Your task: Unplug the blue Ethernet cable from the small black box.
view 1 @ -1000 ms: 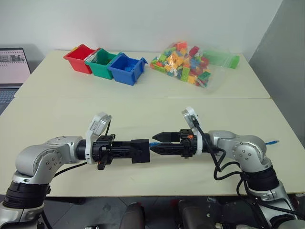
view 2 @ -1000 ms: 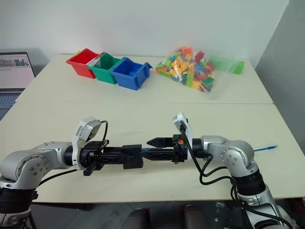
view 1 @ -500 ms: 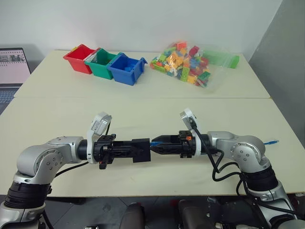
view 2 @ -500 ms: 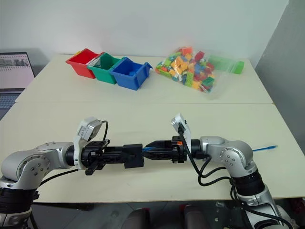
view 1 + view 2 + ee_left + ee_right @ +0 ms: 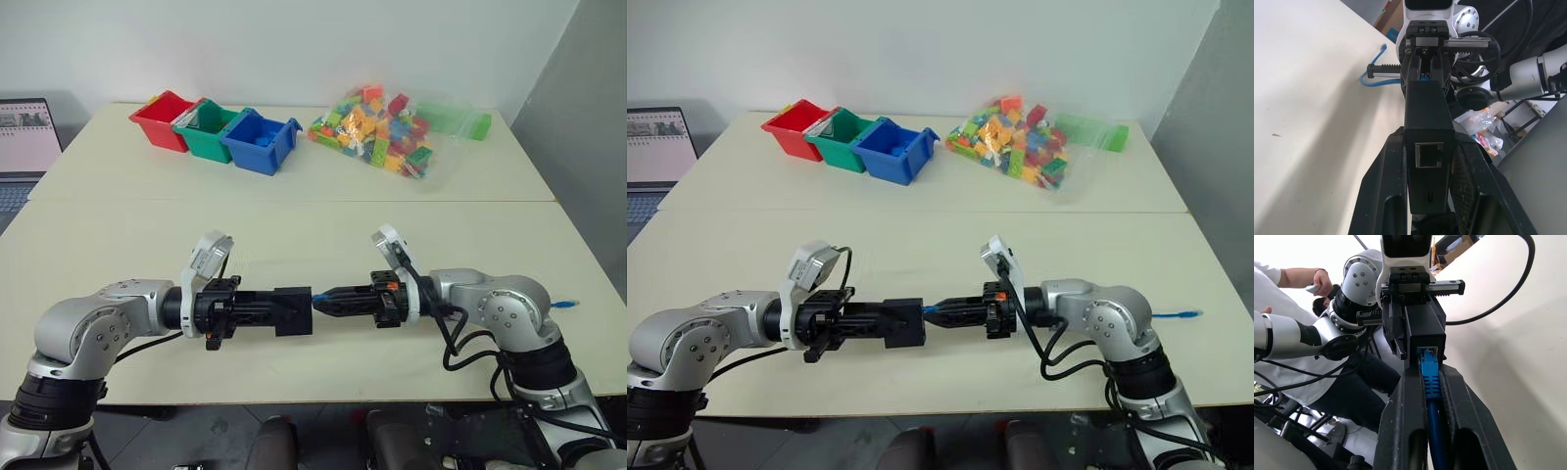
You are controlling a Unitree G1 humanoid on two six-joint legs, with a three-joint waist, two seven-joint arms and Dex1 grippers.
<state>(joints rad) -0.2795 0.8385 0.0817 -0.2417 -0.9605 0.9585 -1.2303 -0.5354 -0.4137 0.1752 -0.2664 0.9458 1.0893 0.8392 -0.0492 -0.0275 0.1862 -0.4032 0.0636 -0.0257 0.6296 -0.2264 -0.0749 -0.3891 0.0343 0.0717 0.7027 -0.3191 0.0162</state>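
left gripper point(image 5: 294, 311): my jaws clenched on small black box point(image 5: 292, 310), held above bench point(image 5: 294, 211)
right gripper point(image 5: 323, 299): my jaws clamped on blue Ethernet cable point(image 5: 1429, 377) plug, seated in the box port

Three coloured bins point(image 5: 216, 130), a brick bag point(image 5: 392, 132), a laptop point(image 5: 24, 142).

both tools point(image 5: 294, 311) point(image 5: 328, 299) clamped, pointing level toward each other.
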